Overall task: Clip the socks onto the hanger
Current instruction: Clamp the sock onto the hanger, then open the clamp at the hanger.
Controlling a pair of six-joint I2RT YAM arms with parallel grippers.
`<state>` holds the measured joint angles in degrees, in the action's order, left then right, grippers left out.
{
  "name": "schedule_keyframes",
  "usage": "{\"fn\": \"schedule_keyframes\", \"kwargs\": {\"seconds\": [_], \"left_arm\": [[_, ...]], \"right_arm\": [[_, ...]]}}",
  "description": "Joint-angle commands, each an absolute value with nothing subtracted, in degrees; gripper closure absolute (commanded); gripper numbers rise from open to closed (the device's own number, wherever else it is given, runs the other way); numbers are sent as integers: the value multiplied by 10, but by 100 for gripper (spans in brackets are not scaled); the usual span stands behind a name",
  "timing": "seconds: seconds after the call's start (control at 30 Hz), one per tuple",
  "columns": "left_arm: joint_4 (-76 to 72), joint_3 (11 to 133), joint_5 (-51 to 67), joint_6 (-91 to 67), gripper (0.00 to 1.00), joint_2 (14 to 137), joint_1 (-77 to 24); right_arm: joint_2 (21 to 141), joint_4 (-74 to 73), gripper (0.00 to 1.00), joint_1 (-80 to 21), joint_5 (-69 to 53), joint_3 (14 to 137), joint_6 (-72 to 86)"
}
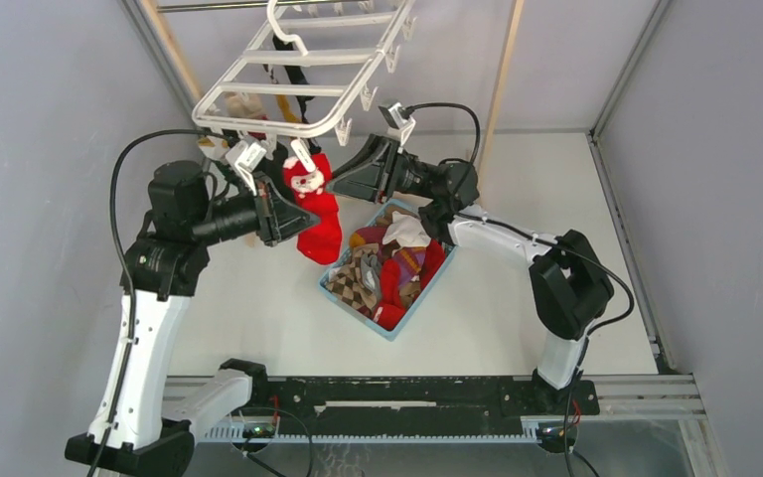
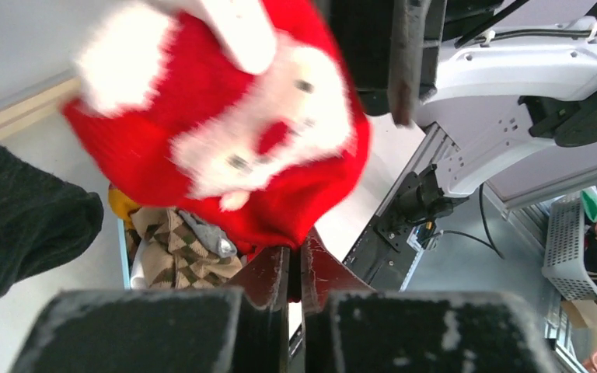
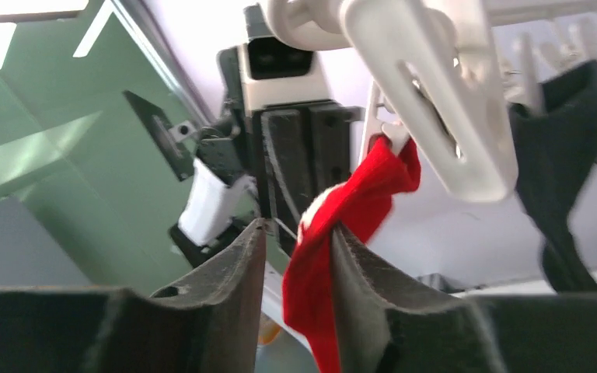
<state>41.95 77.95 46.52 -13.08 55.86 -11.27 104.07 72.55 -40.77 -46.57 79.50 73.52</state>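
Hanger sits above both fingertips in the top view. A red sock dangles between left gripper and right gripper, with a light-blue basket below the right one.

Left wrist: fingers pinch the sock's lower edge.

Right wrist: jaws parted, sock in the gap, white clip above.

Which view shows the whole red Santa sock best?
Top external: the red Santa sock hangs full-length from a clip of the hanger. Left wrist gives only a blurred close-up of its Santa face; right wrist shows just a narrow red strip, edge-on.
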Motion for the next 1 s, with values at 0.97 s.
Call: {"fn": "schedule_keyframes", "kwargs": {"seconds": [0.97], "left_arm": [[504, 819, 403, -86, 100, 490, -100]], "right_arm": [[871, 323, 43, -390, -234, 784, 163]]}}
